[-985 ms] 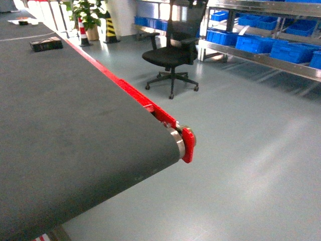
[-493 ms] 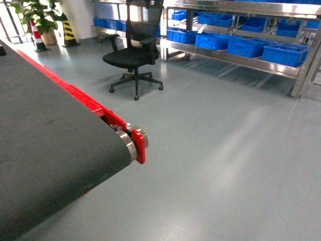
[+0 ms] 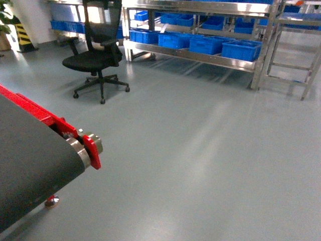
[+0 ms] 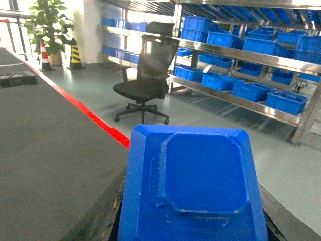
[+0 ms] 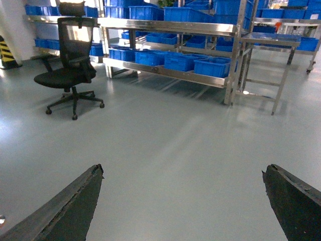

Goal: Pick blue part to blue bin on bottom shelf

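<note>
- Filling the lower half of the left wrist view: blue part [image 4: 193, 188], a moulded piece with a raised octagonal panel, set between the dark fingers [image 4: 108, 221] of the left hand [image 4: 193, 228] — grasped, jaws closed against its sides.
- Right hand [image 5: 183, 201]: released, two dark fingers [image 5: 65, 206] spread wide at the lower corners of its wrist view, nothing between them, grey floor [image 3: 210, 150] below.
- Conveyor belt [image 3: 30, 155]: dark surface with red side rail and end roller, lower left of the head view.
- Bottom shelf [image 3: 200, 56]: stainless-steel tier of the rack across the floor, well apart from the part.
- Blue bins [image 3: 242, 50]: a row on that tier — others on higher tiers.
- Office chair [image 3: 95, 55]: black, on castors, standing near the rack's left end.
- Potted plant [image 4: 50, 25] and striped cone [image 4: 75, 52]: far left background.
</note>
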Controlling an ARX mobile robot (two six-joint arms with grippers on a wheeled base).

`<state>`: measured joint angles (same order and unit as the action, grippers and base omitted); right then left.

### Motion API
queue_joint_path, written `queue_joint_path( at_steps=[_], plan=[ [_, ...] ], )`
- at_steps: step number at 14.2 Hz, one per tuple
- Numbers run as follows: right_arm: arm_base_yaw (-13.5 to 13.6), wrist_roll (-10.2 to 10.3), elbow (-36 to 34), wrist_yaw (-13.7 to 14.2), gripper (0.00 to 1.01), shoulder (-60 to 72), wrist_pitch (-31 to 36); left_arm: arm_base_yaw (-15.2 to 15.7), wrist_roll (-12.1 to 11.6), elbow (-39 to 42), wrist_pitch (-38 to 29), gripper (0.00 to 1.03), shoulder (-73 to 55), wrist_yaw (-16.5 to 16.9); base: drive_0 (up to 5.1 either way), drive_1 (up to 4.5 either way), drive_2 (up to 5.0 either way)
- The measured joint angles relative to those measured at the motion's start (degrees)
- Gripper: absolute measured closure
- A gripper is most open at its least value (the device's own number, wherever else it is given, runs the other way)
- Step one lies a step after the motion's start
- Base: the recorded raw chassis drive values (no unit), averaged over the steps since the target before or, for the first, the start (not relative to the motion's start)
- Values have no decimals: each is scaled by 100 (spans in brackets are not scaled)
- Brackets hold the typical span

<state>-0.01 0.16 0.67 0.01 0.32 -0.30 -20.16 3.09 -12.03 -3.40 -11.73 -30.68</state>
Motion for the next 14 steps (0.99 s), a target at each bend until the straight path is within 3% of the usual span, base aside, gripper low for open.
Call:
queue_joint_path(
  at_steps=[14],
  plan=[
    [0, 0, 0, 0, 3, 0, 0, 0, 0, 0, 0, 60, 0, 0, -156, -156, -156]
  ],
)
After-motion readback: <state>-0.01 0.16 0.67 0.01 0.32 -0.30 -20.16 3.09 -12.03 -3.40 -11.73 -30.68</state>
